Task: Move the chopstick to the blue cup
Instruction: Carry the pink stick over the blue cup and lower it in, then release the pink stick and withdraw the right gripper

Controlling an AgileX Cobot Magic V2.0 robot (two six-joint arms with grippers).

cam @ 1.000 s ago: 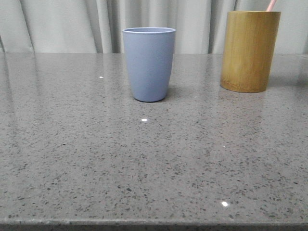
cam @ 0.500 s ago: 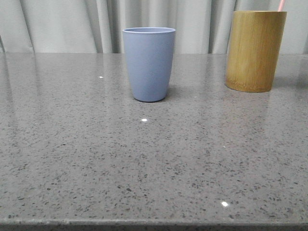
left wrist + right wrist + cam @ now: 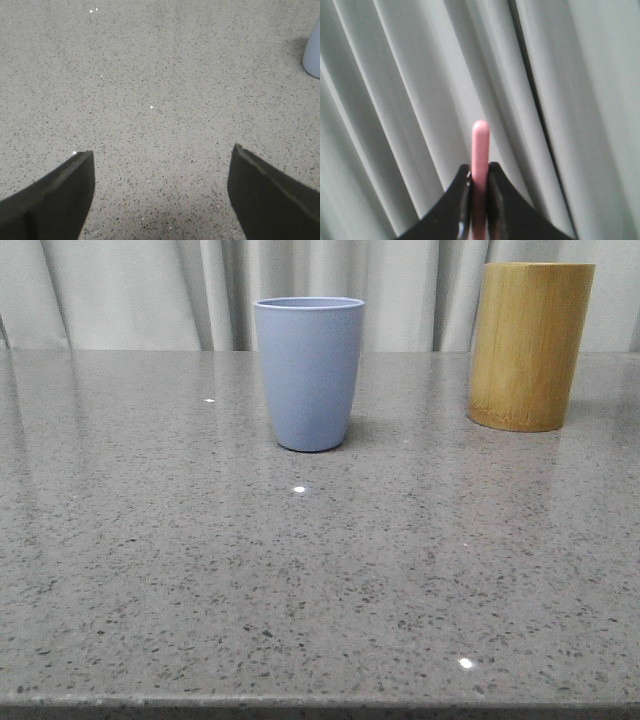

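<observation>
Right gripper (image 3: 480, 192): jaws pressed tight on the chopstick (image 3: 480, 150), pink rounded end poking up past the fingertips, curtain (image 3: 395, 100) behind. Only one stick visible; cannot tell whether a second sits behind it. Neither the gripper nor the stick appears in the front view, so its position over the table is unknown from here.

Left gripper (image 3: 160, 200): fingers spread wide, nothing between them, hovering over bare table (image 3: 150, 75); edge of the cup (image 3: 313, 55) at the frame margin.

Front view: cup (image 3: 309, 372) upright, mid-table, mouth unobstructed. Bamboo holder (image 3: 530, 345) well apart to its right, no stick showing above its rim.

Judgement: stick lifted out of the holder, carry to the cup pending.

Notes for the carry:
- Keep the stick vertical; the grip is near the top end, so the long lower part may swing.
- Hold height until the lower tip clears the cup rim, then centre over the mouth.
- Lower before releasing; dropping from height could tip the light cup.
- Left arm is near the cup, keep it still.
</observation>
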